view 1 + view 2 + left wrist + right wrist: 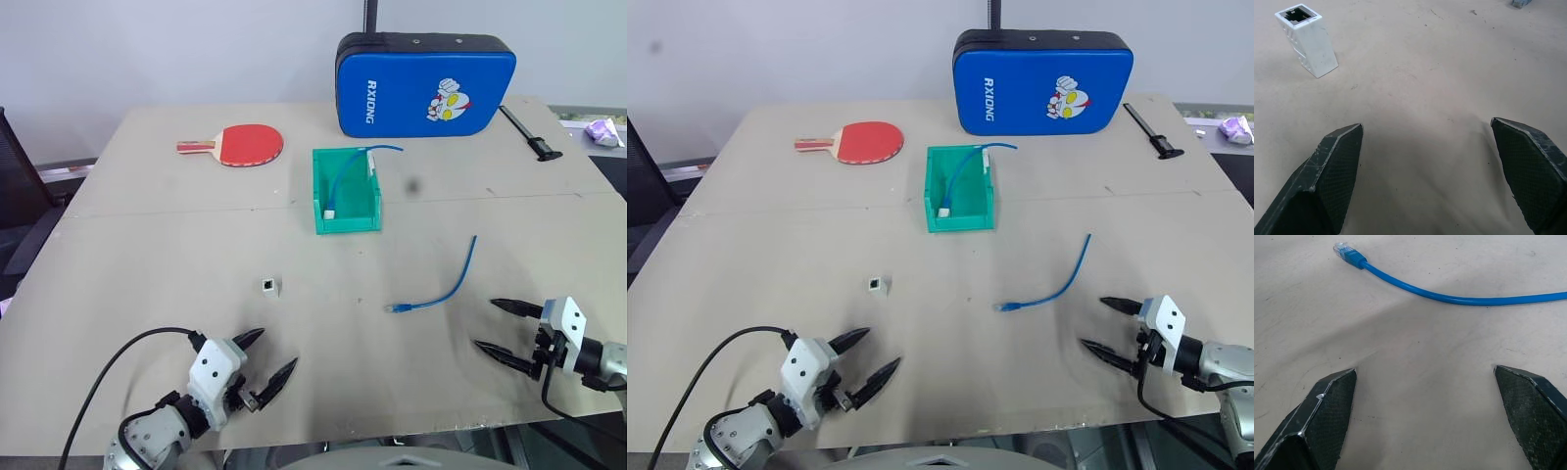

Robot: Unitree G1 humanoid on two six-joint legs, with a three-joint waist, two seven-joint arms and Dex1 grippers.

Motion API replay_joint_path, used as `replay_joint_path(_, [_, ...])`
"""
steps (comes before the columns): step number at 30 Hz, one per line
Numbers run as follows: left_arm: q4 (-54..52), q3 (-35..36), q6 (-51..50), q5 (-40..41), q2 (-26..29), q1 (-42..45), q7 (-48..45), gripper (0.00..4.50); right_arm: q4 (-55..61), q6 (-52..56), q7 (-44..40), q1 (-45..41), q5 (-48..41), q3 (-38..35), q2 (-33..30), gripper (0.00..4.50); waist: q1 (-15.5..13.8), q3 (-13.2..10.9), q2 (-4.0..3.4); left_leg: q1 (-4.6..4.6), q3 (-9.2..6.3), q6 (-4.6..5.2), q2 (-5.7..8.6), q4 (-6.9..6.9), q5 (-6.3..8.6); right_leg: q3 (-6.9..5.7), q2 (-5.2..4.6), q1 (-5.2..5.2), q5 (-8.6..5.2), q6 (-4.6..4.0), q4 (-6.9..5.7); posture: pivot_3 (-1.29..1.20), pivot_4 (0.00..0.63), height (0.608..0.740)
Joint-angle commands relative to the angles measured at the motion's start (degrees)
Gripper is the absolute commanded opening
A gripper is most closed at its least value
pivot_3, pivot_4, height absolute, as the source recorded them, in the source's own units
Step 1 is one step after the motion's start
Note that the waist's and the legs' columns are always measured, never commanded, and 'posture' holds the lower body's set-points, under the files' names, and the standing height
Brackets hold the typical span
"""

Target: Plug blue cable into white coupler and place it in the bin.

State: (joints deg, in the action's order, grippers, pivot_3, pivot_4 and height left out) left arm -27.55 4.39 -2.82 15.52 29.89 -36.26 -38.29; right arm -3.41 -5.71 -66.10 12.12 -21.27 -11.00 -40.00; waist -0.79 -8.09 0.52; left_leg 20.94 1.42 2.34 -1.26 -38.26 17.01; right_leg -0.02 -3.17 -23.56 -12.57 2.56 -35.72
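Tan tabletop carries the white coupler standing near its middle, ahead of the left gripper, whose fingers are spread and empty. Off to the right lies the blue cable, near the right gripper, also spread and empty. Farther back, the bin already contains another blue cable with a white coupler. From the left wrist, the coupler's dark socket faces upward; from the right wrist, the cable's clear plug shows.

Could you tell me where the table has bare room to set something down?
Widest free patch: the near-left table, bordered by the white coupler, bat and left gripper. Another lies right of the bin, beyond the blue cable. It is tighter between that cable and the right gripper.
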Motion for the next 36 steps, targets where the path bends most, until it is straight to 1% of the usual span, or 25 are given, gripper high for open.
replay_joint_path(1, [0.5, -1.6, -1.6, -0.2, 0.1, -0.4, -0.4, 4.31, 0.4, 0.3, 0.0, 0.7, -0.6, 0.0, 0.2, 4.44, 0.0, 0.0, 0.00, 0.00, 0.00, 0.00, 0.00, 0.00, 0.00, 0.00, 0.00, 0.00, 0.00, 0.00, 0.00, 0.00, 0.150, 0.728])
replay_joint_path(11, [0.6, -2.0, -1.9, 0.1, -0.7, 0.2, 0.2, 4.31, 0.9, 1.2, -0.1, 1.2, -1.8, -0.1, -0.2, 4.44, -0.1, 0.0, -0.03, 0.00, -0.03, 0.00, 0.00, -0.02, 0.00, -0.03, 0.00, 0.01, 0.00, 0.00, -0.01, 0.00, 0.150, 0.728])
replay_joint_path(20, [1.1, -1.4, -1.8, 0.2, 0.1, 0.8, -0.6, 4.31, 0.6, 0.6, -0.1, 1.6, -1.6, -0.2, -0.3, 4.44, -0.2, 0.0, -0.03, 0.01, -0.05, 0.00, 0.01, -0.04, 0.00, -0.04, 0.00, 0.02, 0.00, 0.00, -0.01, 0.00, 0.150, 0.728])
replay_joint_path(23, [0.9, -1.5, -1.4, 0.0, 1.1, 1.1, -1.8, 4.31, 2.0, 0.6, -0.4, 1.6, -1.8, 0.0, -0.6, 4.44, -0.2, 0.0, -0.03, 0.01, -0.05, 0.00, 0.01, -0.05, 0.00, -0.05, 0.00, 0.02, 0.00, 0.00, -0.01, 0.00, 0.150, 0.728])
replay_joint_path(24, [0.5, -1.5, -1.0, -0.1, 2.4, 1.1, -3.2, 4.31, 3.1, 0.7, -0.5, 1.3, -1.6, 0.4, -0.9, 4.44, -0.2, 0.0, -0.02, 0.01, -0.05, 0.00, 0.01, -0.05, 0.00, -0.05, 0.00, 0.02, 0.00, 0.00, -0.01, 0.00, 0.150, 0.728])
replay_joint_path(27, [-1.1, -0.3, 0.5, 0.1, 8.4, 2.7, -9.0, 4.31, 7.3, 0.7, 0.4, -0.9, 1.3, 2.9, -2.0, 4.44, 0.0, 0.0, 0.00, 0.02, -0.06, 0.00, -0.01, -0.04, 0.00, -0.05, 0.05, 0.01, 0.00, 0.00, -0.04, 0.00, 0.150, 0.728])
replay_joint_path(30, [-4.0, 3.2, -3.7, 7.7, 13.9, 7.3, -14.2, 4.31, 13.6, 7.5, 2.2, -5.5, -0.8, 5.6, -1.7, 4.44, 0.2, -0.3, 0.10, 0.02, -0.04, 0.00, -0.04, -0.04, -0.01, -0.03, 0.09, -0.03, 0.01, -0.02, -0.13, 0.00, 0.150, 0.728])
replay_joint_path(32, [-5.7, 4.8, -6.5, 12.0, 16.7, 10.2, -16.8, 4.31, 16.1, 10.5, 3.4, -8.6, 1.1, 8.4, -2.0, 4.44, 0.1, -0.4, 0.31, 0.04, -0.06, 0.00, -0.07, -0.06, -0.01, -0.04, 0.11, -0.07, 0.02, -0.03, -0.17, 0.00, 0.150, 0.728])
replay_joint_path(34, [-7.2, 5.9, -9.0, 15.4, 20.2, 13.1, -20.3, 4.31, 17.7, 13.9, 4.2, -12.1, 3.2, 11.8, -2.1, 4.44, 0.0, -0.4, 0.38, 0.07, -0.13, -0.01, -0.08, -0.06, -0.01, -0.12, 0.10, -0.07, 0.03, -0.04, -0.16, 0.00, 0.150, 0.728])
replay_joint_path(36, [-7.9, 6.5, -11.2, 17.8, 23.1, 15.6, -23.1, 4.31, 18.5, 17.0, 3.8, -15.1, 3.2, 14.6, -1.9, 4.44, -0.1, -0.5, 0.35, 0.15, -0.13, -0.01, -0.04, -0.06, -0.01, -0.14, 0.07, -0.08, 0.16, -0.27, -0.13, 0.00, 0.150, 0.728])
